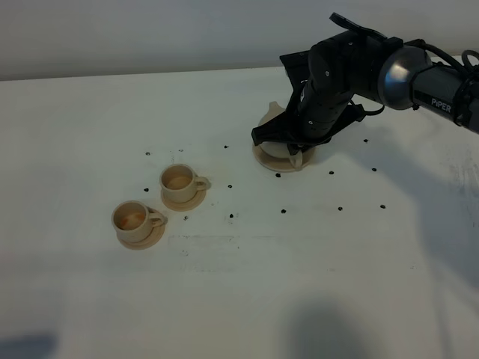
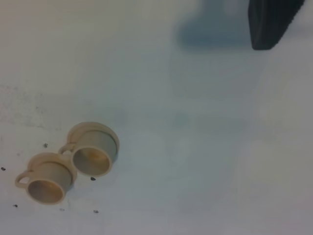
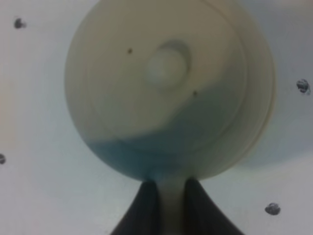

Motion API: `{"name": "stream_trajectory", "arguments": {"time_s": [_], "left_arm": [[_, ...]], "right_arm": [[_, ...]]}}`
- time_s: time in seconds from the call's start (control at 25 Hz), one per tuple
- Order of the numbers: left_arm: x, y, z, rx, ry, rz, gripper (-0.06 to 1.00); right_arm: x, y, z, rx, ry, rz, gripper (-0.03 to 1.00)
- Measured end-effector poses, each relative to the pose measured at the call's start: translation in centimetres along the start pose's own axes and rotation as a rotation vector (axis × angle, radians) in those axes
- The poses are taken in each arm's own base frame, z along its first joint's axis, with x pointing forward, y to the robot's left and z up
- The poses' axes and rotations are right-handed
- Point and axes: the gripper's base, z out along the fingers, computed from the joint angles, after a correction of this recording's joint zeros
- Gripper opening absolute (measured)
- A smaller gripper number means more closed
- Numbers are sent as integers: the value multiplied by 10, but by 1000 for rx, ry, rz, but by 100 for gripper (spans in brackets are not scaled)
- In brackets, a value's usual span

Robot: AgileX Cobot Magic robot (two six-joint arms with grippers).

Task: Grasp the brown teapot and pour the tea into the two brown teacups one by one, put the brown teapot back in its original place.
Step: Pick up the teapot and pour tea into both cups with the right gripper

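The brown teapot (image 1: 272,121) stands at the back right on its round coaster, the original place (image 1: 263,158), mostly hidden under my right arm. From above, its lid and knob (image 3: 167,68) fill the right wrist view, and the coaster's rim (image 3: 270,98) peeks out beside it. My right gripper (image 3: 171,210) is shut on the teapot's loop handle, with a dark finger (image 3: 146,208) on each side. The two brown teacups (image 1: 179,182) (image 1: 135,218) sit on their saucers at the left, also seen as cups (image 2: 93,152) (image 2: 46,181). Of my left gripper only a dark part (image 2: 271,22) shows.
Small black dots (image 1: 283,211) are scattered over the white table (image 1: 314,284). The left arm is outside the exterior high view. A dark shadow (image 1: 337,329) lies on the table near the front edge.
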Motion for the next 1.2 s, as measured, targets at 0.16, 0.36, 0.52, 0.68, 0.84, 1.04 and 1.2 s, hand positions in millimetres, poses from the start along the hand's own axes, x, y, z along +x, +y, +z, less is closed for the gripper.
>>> {"name": "stream_trajectory", "arguments": {"time_s": [0.16, 0.36, 0.52, 0.68, 0.84, 1.04, 1.2], "left_arm": [[0, 0, 0, 0, 0, 0, 43], [0, 0, 0, 0, 0, 0, 43], [0, 0, 0, 0, 0, 0, 43], [0, 0, 0, 0, 0, 0, 43], [0, 0, 0, 0, 0, 0, 43], [0, 0, 0, 0, -1, 0, 43], [0, 0, 0, 0, -1, 0, 43]], "right_arm": [[-3, 5, -19, 7, -33, -36, 10], [-1, 23, -40, -5, -57, -107, 10], [3, 36, -47, -14, -48, -177, 10], [11, 50, -49, -18, -11, -253, 10], [16, 65, -50, -26, -3, -304, 10], [24, 84, -52, -18, -3, -385, 10], [31, 96, -53, -4, 18, -439, 10]]}}
